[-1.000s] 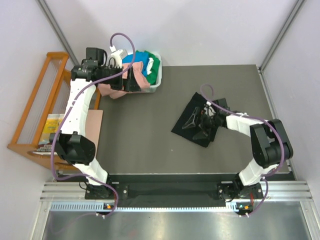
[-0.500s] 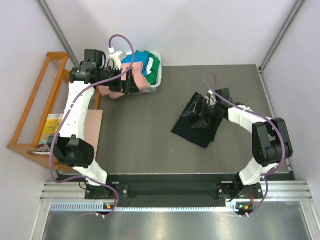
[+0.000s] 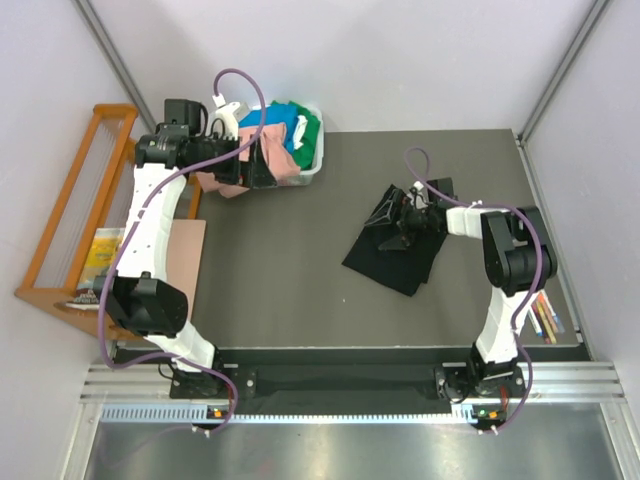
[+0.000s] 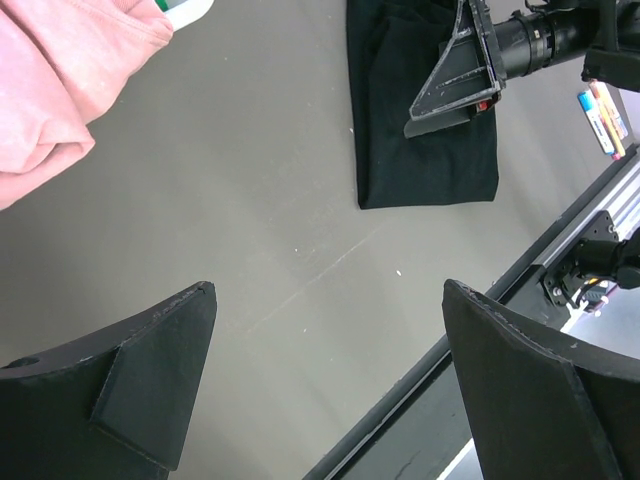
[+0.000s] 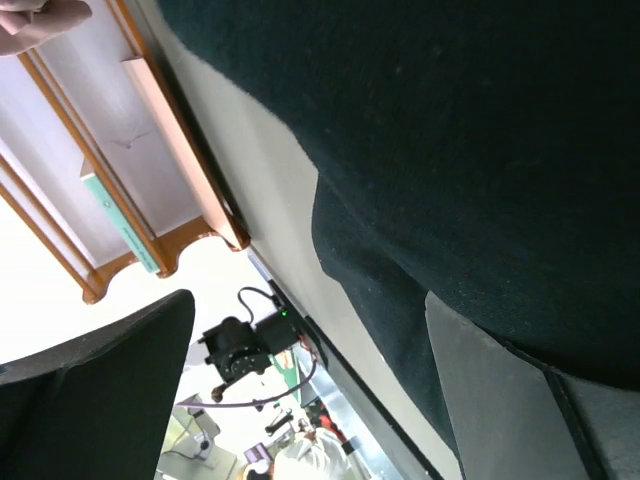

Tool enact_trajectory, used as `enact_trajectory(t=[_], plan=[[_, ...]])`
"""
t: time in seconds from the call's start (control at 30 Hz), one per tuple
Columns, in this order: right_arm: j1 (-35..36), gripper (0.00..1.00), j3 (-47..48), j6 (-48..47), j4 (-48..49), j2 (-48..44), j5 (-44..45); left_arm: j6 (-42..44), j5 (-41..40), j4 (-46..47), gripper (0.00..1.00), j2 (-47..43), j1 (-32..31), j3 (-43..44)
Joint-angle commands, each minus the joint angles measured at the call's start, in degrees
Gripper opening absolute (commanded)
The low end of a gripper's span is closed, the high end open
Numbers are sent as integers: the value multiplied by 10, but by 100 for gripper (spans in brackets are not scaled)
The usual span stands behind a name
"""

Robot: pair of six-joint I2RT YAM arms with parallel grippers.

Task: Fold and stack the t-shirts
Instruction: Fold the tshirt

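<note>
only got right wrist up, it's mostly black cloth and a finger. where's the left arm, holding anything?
Observer: The left gripper is at the table's far-left corner by the white bin, fingers open, nothing between them.
Operator: what's in the bin?
Observer: A pink shirt hangs over its left edge. Blue cloth and green cloth are bunched inside.
Operator: how's the black one lying?
Observer: The black shirt sits alone on the table as a rough rectangle. The right gripper is low over its far end, fingers open. I cannot tell if it touches.
</note>
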Motion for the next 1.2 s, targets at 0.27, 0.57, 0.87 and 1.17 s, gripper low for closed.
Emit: enact_trajectory(t=[0.27, 0.57, 0.87, 1.17], plan=[[-8, 100, 166, -25, -103, -44, 43, 15, 8, -7, 99, -31, 4, 15], [-16, 100, 200, -6, -71, 90, 51, 22, -3, -17, 99, -46, 6, 16], [-43, 100, 213, -10, -54, 164, 39, 31, -5, -41, 99, -66, 10, 16], [-72, 100, 223, -48, -91, 25, 10, 29, 5, -44, 99, -90, 11, -3]])
